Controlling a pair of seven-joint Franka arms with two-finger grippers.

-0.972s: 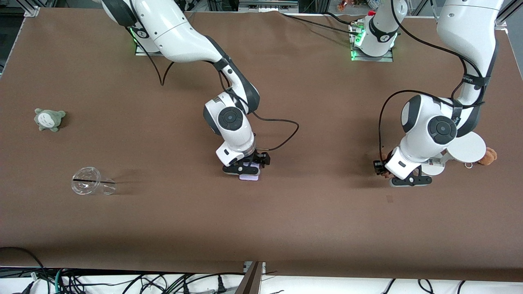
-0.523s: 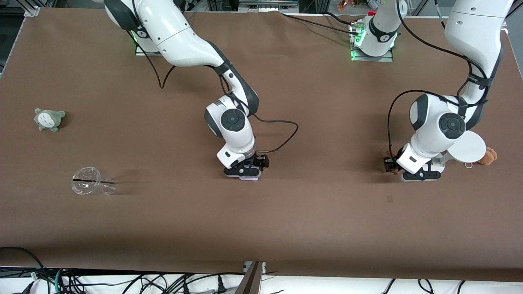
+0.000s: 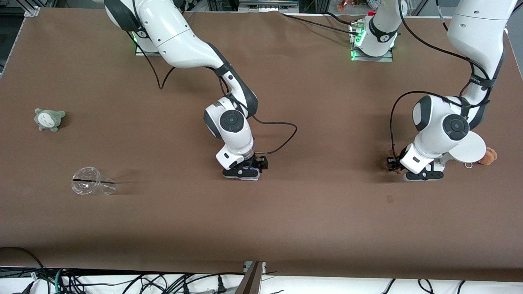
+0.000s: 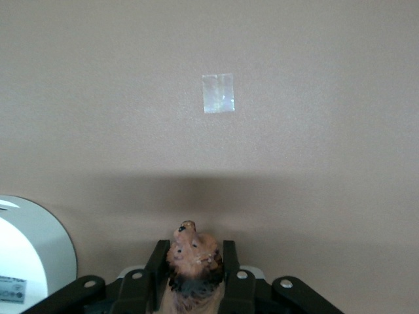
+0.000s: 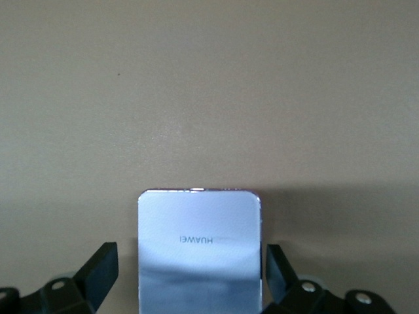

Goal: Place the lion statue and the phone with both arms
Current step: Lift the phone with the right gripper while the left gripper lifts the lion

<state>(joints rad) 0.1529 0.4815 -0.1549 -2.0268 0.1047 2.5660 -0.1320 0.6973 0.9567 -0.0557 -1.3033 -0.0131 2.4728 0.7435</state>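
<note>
Neither object looks placed yet, so the task seems to be in its carrying stage. The left gripper (image 4: 194, 282) is clamped on the lion statue (image 4: 192, 265), whose head pokes out between the fingers above the bare worktop (image 3: 327, 212), at the left arm's end of it beside the white round stand (image 3: 466, 148). The right gripper (image 5: 190, 275) sits low over the middle of the worktop with its fingers spread wide on either side of the phone (image 5: 200, 252); the wrist view shows small gaps between the fingers and the slab's edges, so the phone may be lying free on the surface rather than held, though this cannot be settled from these views. What is left, by my judgement, is setting the lion down and releasing it, and either lifting or leaving the phone. Compared with the earlier frames, the left arm has drawn its gripper toward the stand and farther from the front camera, while the right gripper has crept slightly so that it covers more of the phone in the front view. The clear cup (image 3: 92, 186) and grey-green plush (image 3: 49, 119) have not moved.
</note>
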